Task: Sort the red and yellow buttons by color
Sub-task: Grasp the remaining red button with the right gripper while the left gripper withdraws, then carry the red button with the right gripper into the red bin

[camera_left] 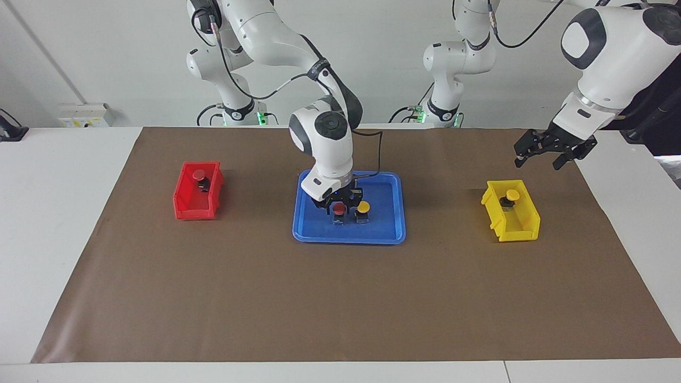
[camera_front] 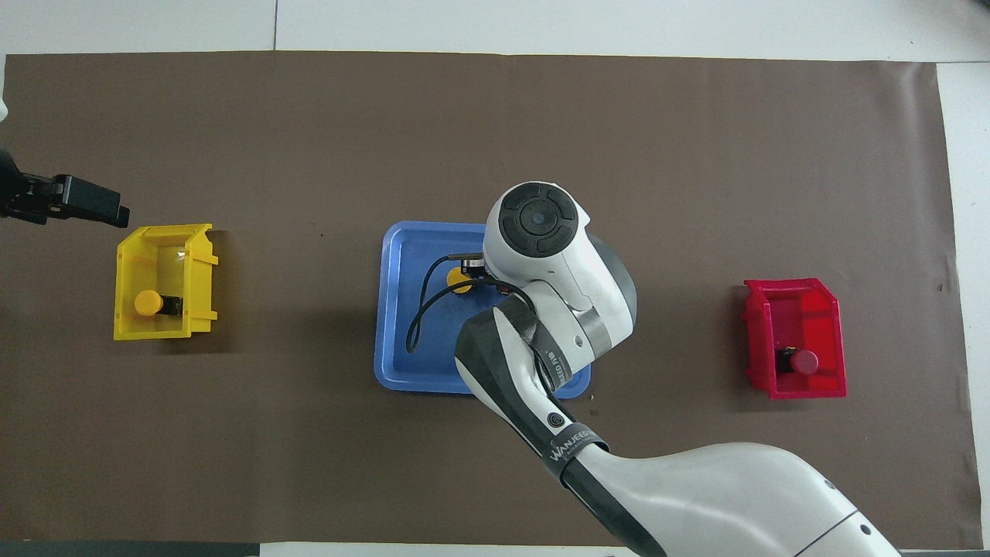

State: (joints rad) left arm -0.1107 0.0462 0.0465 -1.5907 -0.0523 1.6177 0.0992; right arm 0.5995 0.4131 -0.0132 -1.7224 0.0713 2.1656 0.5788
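Two buttons are sorted, two remain. The right end effector [camera_left: 339, 205] sits low in the blue tray [camera_left: 391, 230], fingers open astride the red button [camera_left: 338, 208] (contact unclear). At that button's three o'clock in the facing view stands a yellow button [camera_left: 363, 208]. The red bin [camera_left: 186, 205] holds one red button [camera_left: 199, 175], the yellow bin [camera_left: 526, 223] one yellow [camera_left: 511, 196]. The left end effector [camera_left: 540, 148], open and empty, waits above the bench [camera_left: 319, 298] over the mat beside the yellow bin.

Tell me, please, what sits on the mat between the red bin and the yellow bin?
The blue tray, holding one red button and one yellow button, with the right gripper lowered around the red one; the facing view shows it.
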